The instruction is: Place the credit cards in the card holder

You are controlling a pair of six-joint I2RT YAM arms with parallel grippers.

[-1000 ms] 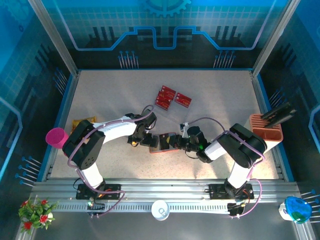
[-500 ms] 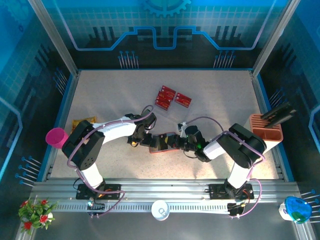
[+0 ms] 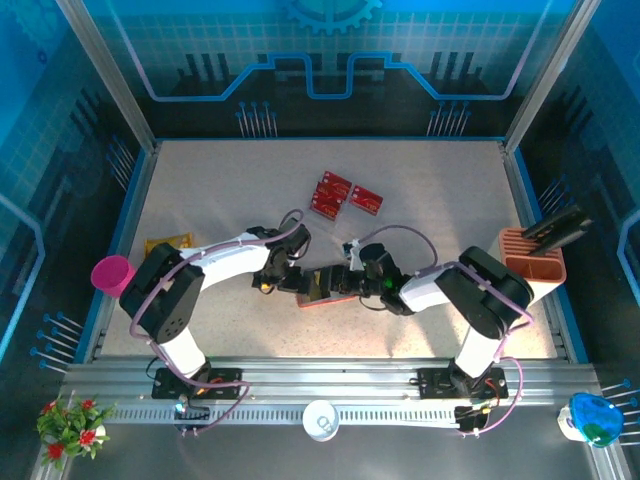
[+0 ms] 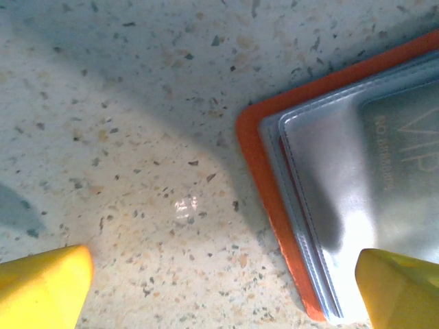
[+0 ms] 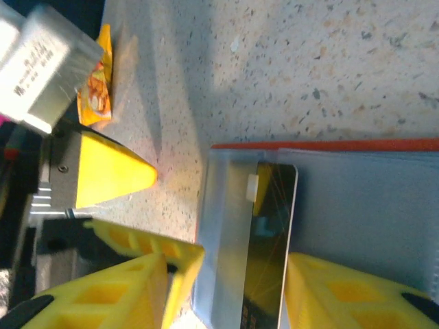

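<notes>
The card holder lies open near the table's centre. The left gripper is at its 9 o'clock, jaws spread wide and empty. The right gripper, at its 3 o'clock, stands parted and released on either side of a dark credit card lying on the holder's clear pockets. The red credit cards sit well apart at 12 o'clock.
</notes>
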